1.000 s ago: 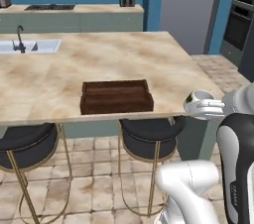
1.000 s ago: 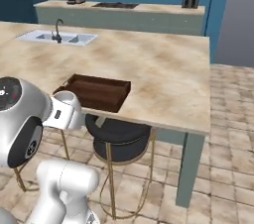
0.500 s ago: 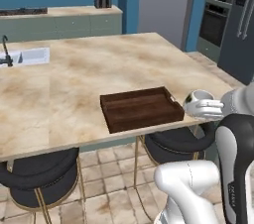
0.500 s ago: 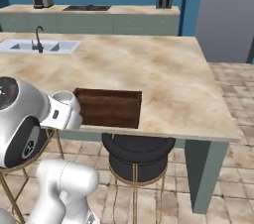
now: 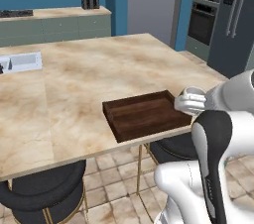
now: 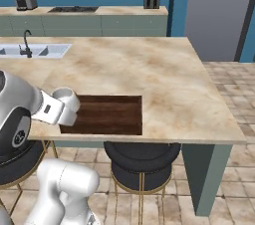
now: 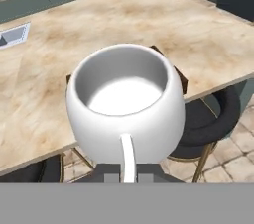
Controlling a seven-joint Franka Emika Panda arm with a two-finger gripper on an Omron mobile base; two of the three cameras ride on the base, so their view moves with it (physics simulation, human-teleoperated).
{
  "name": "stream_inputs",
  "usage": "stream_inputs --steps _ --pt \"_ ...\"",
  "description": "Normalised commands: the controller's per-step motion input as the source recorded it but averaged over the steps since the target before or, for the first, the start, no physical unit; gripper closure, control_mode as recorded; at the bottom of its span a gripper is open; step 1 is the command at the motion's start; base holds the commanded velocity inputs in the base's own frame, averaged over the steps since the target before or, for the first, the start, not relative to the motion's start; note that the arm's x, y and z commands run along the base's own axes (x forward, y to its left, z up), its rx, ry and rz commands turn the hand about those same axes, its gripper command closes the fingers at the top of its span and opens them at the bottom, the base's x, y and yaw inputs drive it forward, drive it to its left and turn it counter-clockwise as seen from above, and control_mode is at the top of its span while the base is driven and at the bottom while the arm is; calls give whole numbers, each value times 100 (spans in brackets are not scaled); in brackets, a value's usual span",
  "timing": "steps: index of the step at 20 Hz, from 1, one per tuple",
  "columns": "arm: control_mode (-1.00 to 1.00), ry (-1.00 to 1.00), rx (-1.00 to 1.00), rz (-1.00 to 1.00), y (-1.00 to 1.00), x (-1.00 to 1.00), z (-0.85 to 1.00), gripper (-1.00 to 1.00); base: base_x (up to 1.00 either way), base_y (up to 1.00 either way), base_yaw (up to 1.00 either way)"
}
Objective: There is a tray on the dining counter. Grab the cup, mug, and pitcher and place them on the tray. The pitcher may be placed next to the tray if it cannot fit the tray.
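Hidden: the mug (image 7: 125,103) covers most of the tray (image 7: 181,80) in the hand view, leaving only dark corners at its sides; the fingertips sit at the mug's handle and are hard to make out.
Cut off: the white sink (image 6: 31,50) runs off the left edge in the right base view.
Fingers: (image 7: 124,172) pinching the mug by its handle; contact itself is hidden.
Arm pose: wrist held level at the bench's near edge, mug carried upright in the air, near the tray.
Mug: squat, rounded, glossy white, thin strap handle facing the camera.
Tray: (image 5: 145,114) flat dark brown wood, low rim, lying at the near edge of the bench (image 5: 99,69).
Bench: broad beige marbled top.
Stools: (image 6: 141,157) round black seats on thin brass legs, tucked under the bench.
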Motion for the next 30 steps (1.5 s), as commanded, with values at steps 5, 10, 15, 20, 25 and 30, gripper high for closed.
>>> stream_inputs --steps 5,10,15,20,25,30 --pt "-100 0 0 0 7 57 0 100 0 0 0" --pt "-100 0 0 3 0 42 -6 100 0 0 0" --pt "-100 0 1 24 0 41 -18 100 0 0 0" --pt "-100 0 0 30 0 37 -27 100 0 0 0" --pt "-100 0 0 24 0 61 -18 100 0 0 0" --pt "-100 0 -2 19 6 54 -30 100 0 0 0"
